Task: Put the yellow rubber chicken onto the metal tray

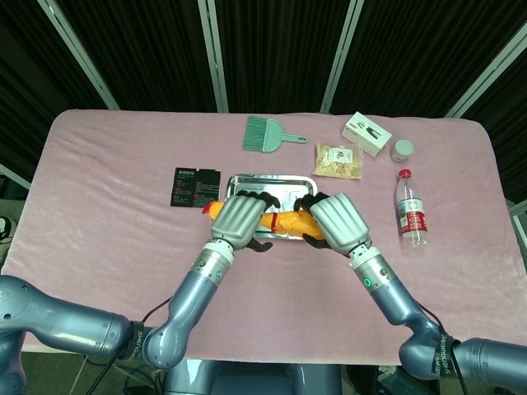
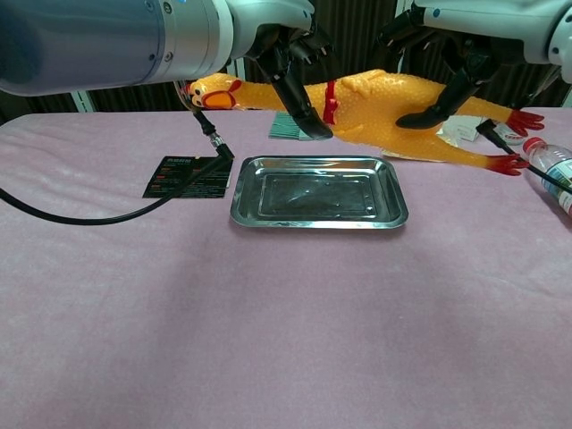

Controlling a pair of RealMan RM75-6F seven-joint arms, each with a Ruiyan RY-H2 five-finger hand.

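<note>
The yellow rubber chicken (image 2: 375, 112) hangs in the air above the metal tray (image 2: 319, 198), lying lengthwise with its red-combed head to the left and its red feet to the right. My left hand (image 2: 290, 63) grips its neck near the red collar. My right hand (image 2: 447, 67) holds the body. From the head view the chicken (image 1: 288, 220) shows as a head sticking out left of the left hand and an orange strip between the left hand (image 1: 244, 219) and the right hand (image 1: 335, 222), over the front part of the tray (image 1: 272, 181).
A black card (image 1: 195, 185) lies left of the tray. Behind the tray are a green brush (image 1: 268, 134), a snack bag (image 1: 338, 160), a white box (image 1: 366, 133) and a small jar (image 1: 403, 150). A water bottle (image 1: 410, 208) lies at the right.
</note>
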